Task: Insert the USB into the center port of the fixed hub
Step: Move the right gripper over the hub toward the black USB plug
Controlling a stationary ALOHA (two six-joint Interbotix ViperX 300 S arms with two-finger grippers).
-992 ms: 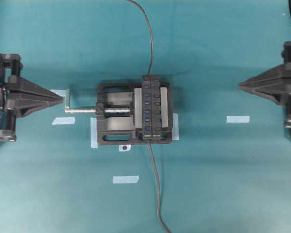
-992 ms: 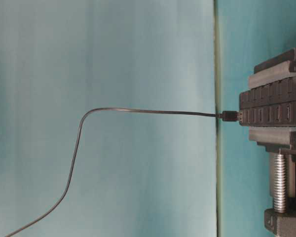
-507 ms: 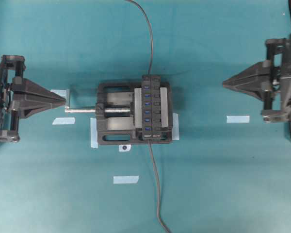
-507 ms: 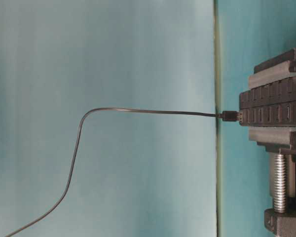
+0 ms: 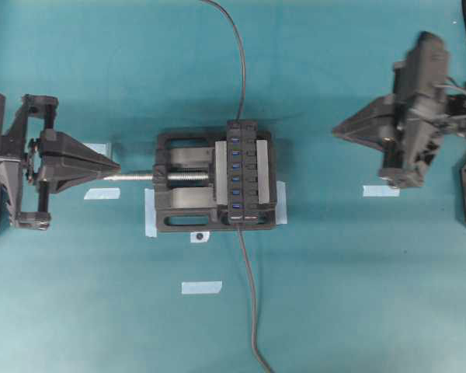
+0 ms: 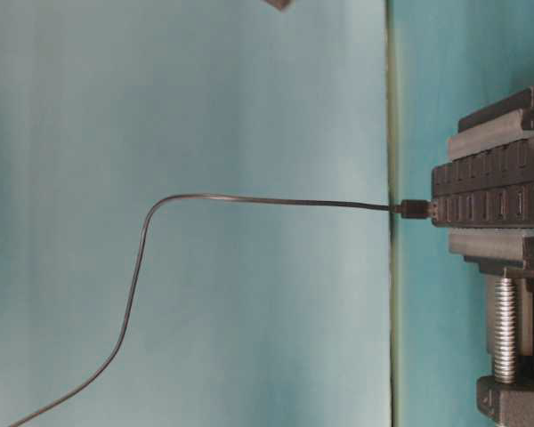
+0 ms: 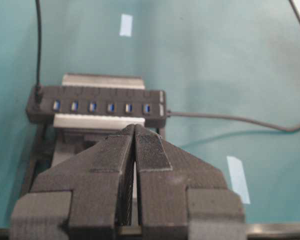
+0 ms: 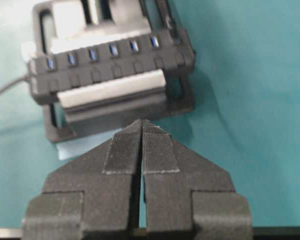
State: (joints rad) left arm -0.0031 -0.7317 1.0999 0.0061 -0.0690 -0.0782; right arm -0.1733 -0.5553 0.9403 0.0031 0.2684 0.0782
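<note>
The hub sits clamped in the vise in the middle of the table. Its long side runs up and down in the overhead view. The blue ports make one line along it. The USB sits at the hub's far end, with its cable trailing away. The left gripper and right gripper are both pinched closed with nothing in them, each well off to its own side.

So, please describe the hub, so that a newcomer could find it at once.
Find the black vise at the middle of the teal table. The fixed hub is the narrow black strip clamped in its jaws; unlike the vise, it carries a row of small blue slots.
</note>
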